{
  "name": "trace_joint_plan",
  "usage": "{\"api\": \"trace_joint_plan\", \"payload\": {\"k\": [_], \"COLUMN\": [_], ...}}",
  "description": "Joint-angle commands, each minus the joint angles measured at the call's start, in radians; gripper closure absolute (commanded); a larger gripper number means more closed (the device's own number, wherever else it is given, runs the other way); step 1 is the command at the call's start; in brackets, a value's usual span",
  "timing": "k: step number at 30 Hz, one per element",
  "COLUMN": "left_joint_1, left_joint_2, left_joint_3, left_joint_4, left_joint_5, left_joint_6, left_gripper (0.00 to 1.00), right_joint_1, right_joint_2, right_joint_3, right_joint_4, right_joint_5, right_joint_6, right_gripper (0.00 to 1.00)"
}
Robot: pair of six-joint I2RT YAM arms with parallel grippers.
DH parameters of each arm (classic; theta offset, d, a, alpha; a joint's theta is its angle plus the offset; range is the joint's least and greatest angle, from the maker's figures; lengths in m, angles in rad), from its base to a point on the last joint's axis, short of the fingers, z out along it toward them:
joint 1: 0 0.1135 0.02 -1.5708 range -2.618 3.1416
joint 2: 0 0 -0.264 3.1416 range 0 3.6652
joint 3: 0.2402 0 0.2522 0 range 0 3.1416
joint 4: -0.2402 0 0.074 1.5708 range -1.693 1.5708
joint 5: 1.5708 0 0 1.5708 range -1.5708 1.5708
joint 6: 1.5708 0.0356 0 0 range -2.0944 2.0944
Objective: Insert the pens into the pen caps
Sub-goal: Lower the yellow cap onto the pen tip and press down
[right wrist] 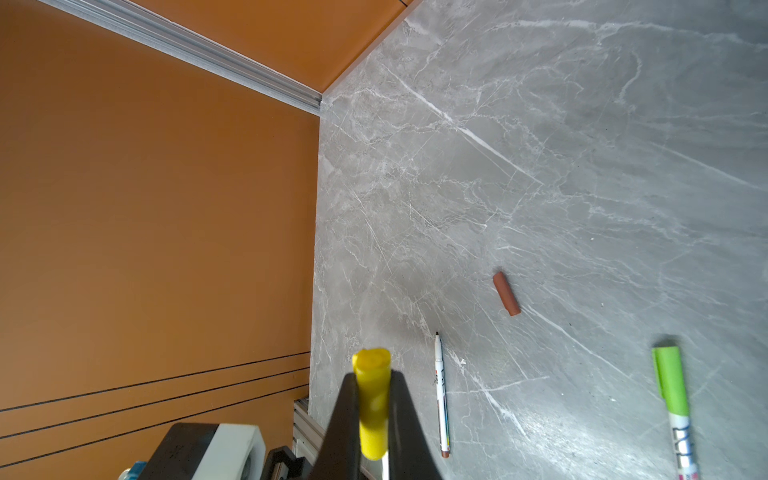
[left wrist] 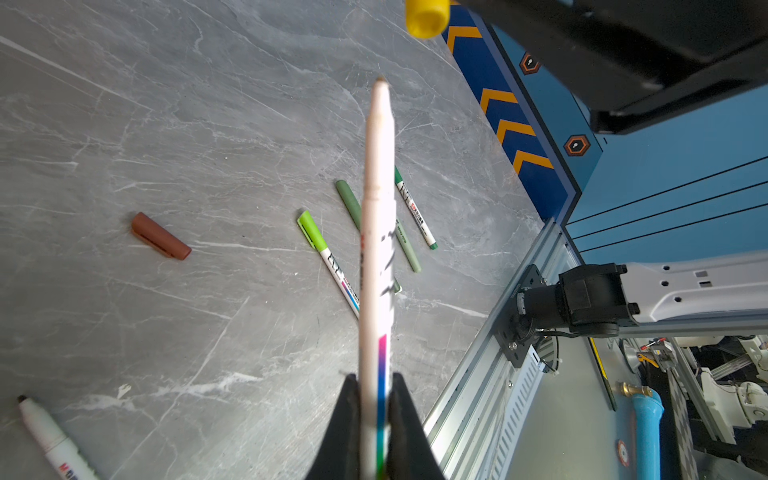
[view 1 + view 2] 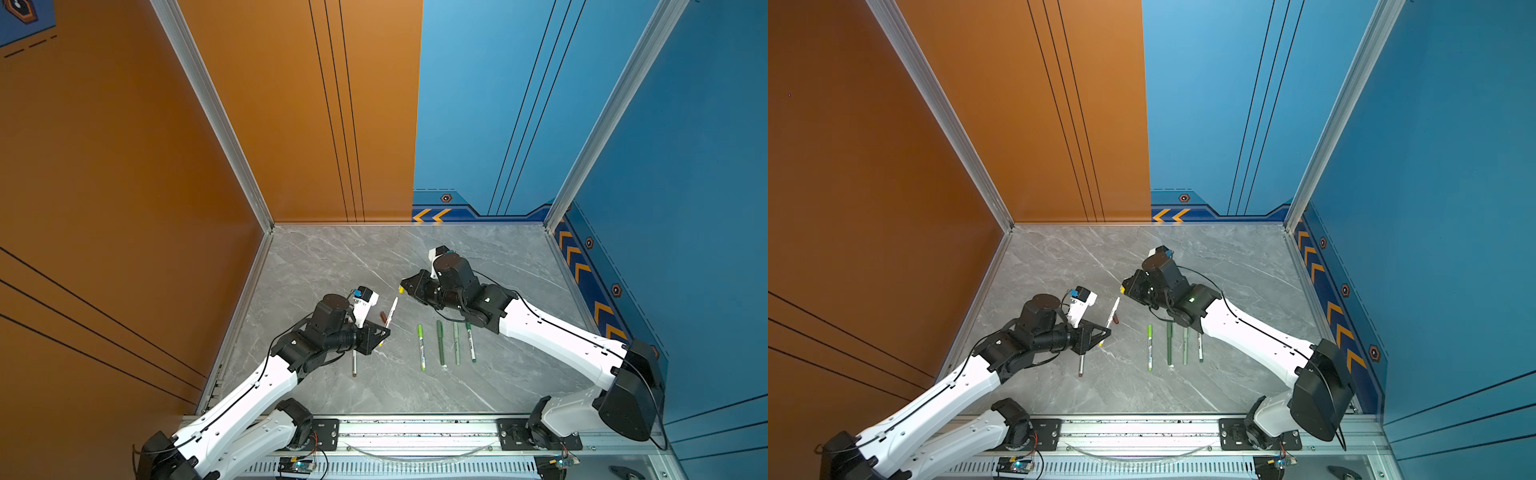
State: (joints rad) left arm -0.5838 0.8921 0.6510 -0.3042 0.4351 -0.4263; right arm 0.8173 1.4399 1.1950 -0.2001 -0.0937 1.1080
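I am clamping my left gripper (image 2: 376, 380) on the barrel of a thin white plastic pen (image 2: 378, 187), its bare tip pointing up toward the far right. My right gripper (image 1: 374, 380) is pinching a short yellow plastic cap (image 1: 371, 361) and holding it close to that tip, not touching. A stubby brown plastic cap (image 2: 161, 236) is lying on the grey marble tabletop (image 3: 332, 257) close by the raised pen. Nearer, partly under my left wrist, a white brown-ended pen (image 3: 354, 363) is lying uncapped. To the right, four capped pens are lying side by side: lime-capped white pen (image 3: 421, 347), dark olive pen (image 3: 440, 343), pale sage pen (image 3: 457, 345) and green-capped white pen (image 3: 470, 340).
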Motion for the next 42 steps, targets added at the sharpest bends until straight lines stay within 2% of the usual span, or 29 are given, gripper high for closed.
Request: {"api": "trace_joint_plan", "payload": {"k": [1,21,42], "left_joint_1": [-0.008,-0.009,-0.01], "left_joint_2": [-0.007,-0.008,-0.004], "left_joint_3": [0.018,0.019,0.019], "left_joint_4": [-0.01,-0.01,-0.01], "left_joint_5": [-0.016,-0.024,-0.024], "left_joint_6": [0.005,0.001,0.008], "left_gripper": [1.0,1.0,1.0], "right_joint_1": [0.003,0.04,0.003], "right_joint_2": [-0.012,0.016,0.037], "right_joint_3": [-0.003,-0.028,0.016], "right_joint_4": [-0.008,-0.019,-0.011], "right_joint_5": [0.008,0.021,0.028], "right_joint_6": [-0.01,-0.019,-0.027], "right_gripper": [1.0,1.0,1.0]}}
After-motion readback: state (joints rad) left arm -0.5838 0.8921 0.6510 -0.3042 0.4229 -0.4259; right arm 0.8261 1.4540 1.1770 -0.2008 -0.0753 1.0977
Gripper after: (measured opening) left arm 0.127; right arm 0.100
